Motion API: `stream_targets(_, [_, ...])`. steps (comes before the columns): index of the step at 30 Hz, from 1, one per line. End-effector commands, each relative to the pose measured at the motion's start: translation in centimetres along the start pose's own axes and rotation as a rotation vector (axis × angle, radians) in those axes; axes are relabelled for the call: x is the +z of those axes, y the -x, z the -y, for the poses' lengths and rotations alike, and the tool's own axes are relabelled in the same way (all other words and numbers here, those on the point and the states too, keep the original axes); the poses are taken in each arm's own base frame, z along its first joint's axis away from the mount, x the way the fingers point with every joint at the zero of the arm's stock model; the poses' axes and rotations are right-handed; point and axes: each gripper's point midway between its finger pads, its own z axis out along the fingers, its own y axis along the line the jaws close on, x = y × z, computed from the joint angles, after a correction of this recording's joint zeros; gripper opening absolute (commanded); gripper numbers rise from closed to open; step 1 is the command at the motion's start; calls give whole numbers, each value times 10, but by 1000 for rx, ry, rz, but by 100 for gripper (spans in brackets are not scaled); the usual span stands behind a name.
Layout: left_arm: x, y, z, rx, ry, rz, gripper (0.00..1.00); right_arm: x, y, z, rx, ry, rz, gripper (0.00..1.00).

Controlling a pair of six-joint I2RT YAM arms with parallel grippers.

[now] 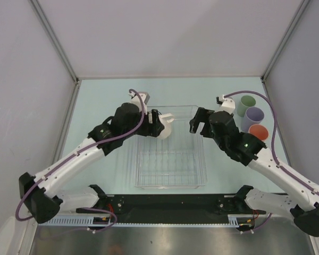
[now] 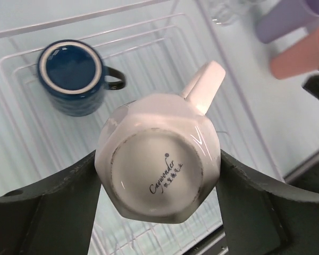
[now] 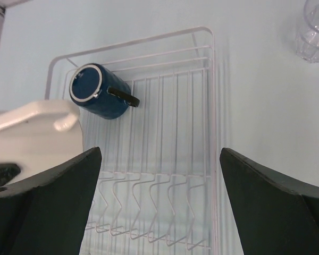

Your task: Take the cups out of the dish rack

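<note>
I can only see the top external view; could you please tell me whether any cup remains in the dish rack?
Observer: Yes, the left wrist view shows a dark blue mug in the dish rack; your view does not show it.
Operator: Thank you. How is the white mug held?
Observer: The left fingers clamp the white mug on both sides, its base facing the wrist camera.
Operator: And the right fingers?
Observer: The right fingers are wide open, with nothing between them.

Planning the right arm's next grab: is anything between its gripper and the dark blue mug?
Nothing visible between right gripper and dark blue mug; the cream-white mug in the left gripper hangs close beside.
</note>
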Motion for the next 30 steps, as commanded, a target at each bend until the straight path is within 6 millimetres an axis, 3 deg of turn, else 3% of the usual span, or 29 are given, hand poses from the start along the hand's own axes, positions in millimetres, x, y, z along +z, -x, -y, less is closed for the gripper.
stream_targets(1, [-37, 55, 60, -20, -336, 251, 0, -26, 45, -7, 80, 79, 117, 100])
stream_targets(6, [-46, 64, 74, -79, -488, 324, 0, -49, 63, -15, 146, 192, 185, 100])
stream_targets(9, [-52, 71, 74, -167, -597, 378, 0, -60, 63, -20, 181, 279, 206, 100])
stream_targets(19, [-49, 82, 57, -393, -791, 478, 0, -85, 40, -46, 246, 564, 178, 99])
stream_targets(25, [-59, 82, 70, -459, -955, 446, 0, -87, 24, -63, 277, 695, 136, 95])
stream_targets(30, [-67, 79, 75, -435, -993, 435, 0, -96, 36, -76, 276, 779, 179, 84])
